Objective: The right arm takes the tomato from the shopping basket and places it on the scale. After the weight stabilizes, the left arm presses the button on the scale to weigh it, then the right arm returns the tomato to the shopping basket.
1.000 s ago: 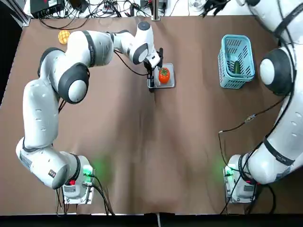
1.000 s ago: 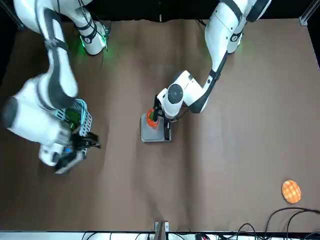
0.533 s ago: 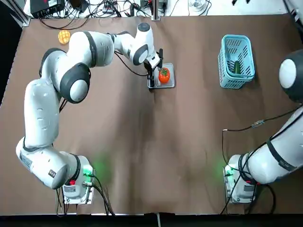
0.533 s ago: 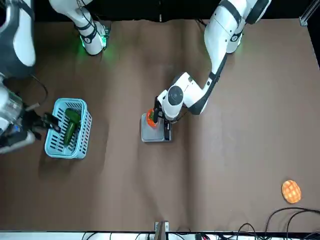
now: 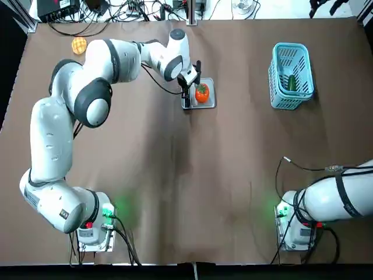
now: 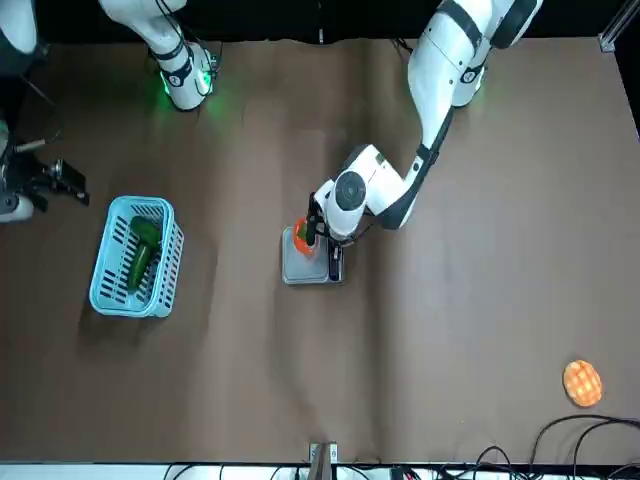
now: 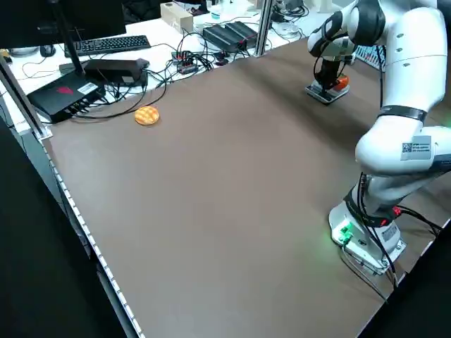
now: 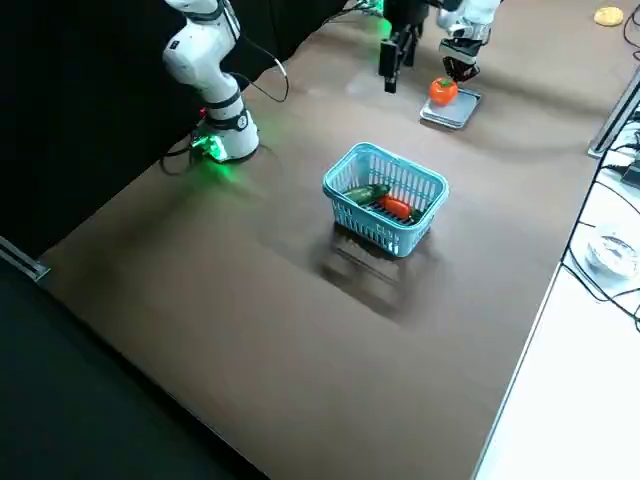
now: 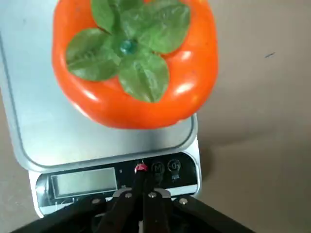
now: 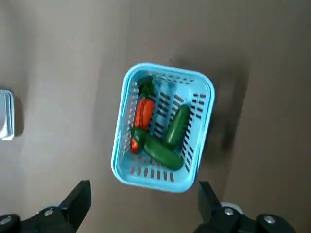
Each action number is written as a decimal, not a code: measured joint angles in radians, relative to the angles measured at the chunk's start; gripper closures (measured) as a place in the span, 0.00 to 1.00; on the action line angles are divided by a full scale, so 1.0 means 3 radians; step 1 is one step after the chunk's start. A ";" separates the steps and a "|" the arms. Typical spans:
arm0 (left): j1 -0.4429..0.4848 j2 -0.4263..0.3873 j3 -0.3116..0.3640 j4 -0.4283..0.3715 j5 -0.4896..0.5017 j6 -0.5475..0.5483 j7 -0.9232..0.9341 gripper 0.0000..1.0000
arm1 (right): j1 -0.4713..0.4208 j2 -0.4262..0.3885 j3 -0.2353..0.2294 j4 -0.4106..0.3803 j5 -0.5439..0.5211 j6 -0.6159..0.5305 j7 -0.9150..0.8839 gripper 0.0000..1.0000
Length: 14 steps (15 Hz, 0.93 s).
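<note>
On the brown table (image 5: 175,192), beyond which you see cabled desks, the shopping basket (image 5: 291,76) sits well apart from the scale (image 9: 97,141) bearing the tomato (image 9: 133,58), the left gripper (image 9: 141,171) pinched closed at its buttons, holding nothing, the right gripper (image 10: 141,204) spread wide, empty.

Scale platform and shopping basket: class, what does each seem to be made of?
The scale platform looks like brushed metal, silver-grey with a soft sheen, though coated plastic is possible. The shopping basket looks like moulded plastic: uniform light blue, thin lattice walls.
</note>
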 joint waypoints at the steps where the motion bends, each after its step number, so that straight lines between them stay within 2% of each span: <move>1: -0.0001 0.0011 0.0000 0.0000 0.0000 0.0005 0.0000 0.99 | -0.0110 -0.0061 0.0125 -0.0042 -0.0029 -0.0018 0.0050 0.04; 2: -0.0001 0.0021 0.0000 0.0001 0.0000 0.0014 0.0000 0.99 | -0.0179 -0.0107 0.0216 -0.0079 -0.0063 -0.0028 0.0085 0.04; 4: -0.0001 0.0033 0.0001 0.0003 0.0000 0.0023 0.0000 0.99 | -0.0235 -0.0144 0.0285 -0.0123 -0.0087 -0.0027 0.0191 0.04; 14: -0.0001 0.0047 0.0001 0.0013 0.0000 0.0084 0.0000 0.99 | -0.0332 -0.0079 0.0298 -0.0122 -0.0099 0.0111 0.0243 0.03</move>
